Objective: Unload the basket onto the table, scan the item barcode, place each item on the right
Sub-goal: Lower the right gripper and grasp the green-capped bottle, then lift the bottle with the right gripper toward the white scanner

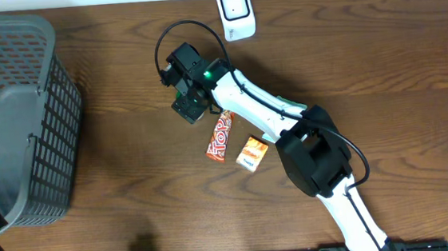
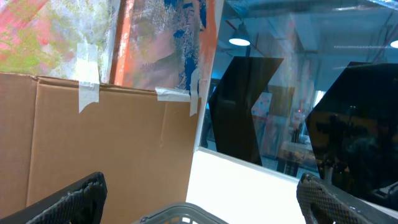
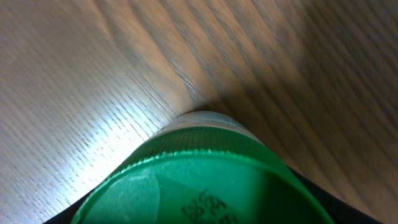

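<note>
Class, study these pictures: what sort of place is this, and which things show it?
Probably a mock shop checkout in a lab: a white barcode scanner at the far edge of the wooden table, a grey shopping basket, and small packaged snacks lying mid-table.

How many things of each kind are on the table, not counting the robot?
grey basket: 1
white scanner: 1
snack bar: 1
orange box: 1
green-lidded container: 1
teal packet: 1
Total: 6
</note>
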You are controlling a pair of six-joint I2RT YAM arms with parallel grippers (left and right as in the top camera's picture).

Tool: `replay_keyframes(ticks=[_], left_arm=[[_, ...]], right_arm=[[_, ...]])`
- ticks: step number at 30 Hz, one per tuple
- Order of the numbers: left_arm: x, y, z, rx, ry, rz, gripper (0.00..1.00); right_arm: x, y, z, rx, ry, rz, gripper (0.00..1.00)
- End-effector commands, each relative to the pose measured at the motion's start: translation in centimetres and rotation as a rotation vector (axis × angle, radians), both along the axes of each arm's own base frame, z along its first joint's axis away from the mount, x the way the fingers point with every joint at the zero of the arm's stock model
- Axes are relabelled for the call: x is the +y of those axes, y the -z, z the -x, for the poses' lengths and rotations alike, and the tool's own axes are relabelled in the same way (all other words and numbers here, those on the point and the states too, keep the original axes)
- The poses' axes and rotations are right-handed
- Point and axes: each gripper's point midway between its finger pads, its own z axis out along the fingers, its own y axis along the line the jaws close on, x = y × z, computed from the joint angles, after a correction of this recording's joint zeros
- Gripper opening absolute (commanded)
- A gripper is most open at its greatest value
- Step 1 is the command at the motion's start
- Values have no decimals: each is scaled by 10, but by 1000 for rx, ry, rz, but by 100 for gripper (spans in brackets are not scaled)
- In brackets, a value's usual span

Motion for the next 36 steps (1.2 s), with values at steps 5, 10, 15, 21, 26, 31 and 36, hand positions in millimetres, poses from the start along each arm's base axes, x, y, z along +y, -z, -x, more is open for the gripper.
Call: replay_keyframes(ticks=[5, 10, 15, 21, 26, 31, 36], left_arm=[[2, 0, 5, -13, -12, 9, 98], [2, 0, 5, -12, -11, 9, 98], [2, 1, 5, -9, -12, 9, 98], [2, 1, 5, -9, -11, 9, 98], [2, 1, 5, -9, -11, 9, 98], [2, 1, 5, -9, -11, 9, 98], [2, 1, 5, -8, -12, 9, 98]], right_arm=[[-53, -15, -28, 14, 314, 46, 66], [-96, -11, -32, 95, 465, 81, 64], [-127, -7, -28, 169, 567, 125, 61], [-149, -3, -11, 248, 618, 192, 63], [-151, -3, -6, 266, 621, 206, 82], [-150, -5, -2, 295, 649, 194, 99], [-144, -15, 3, 333, 646, 170, 99]])
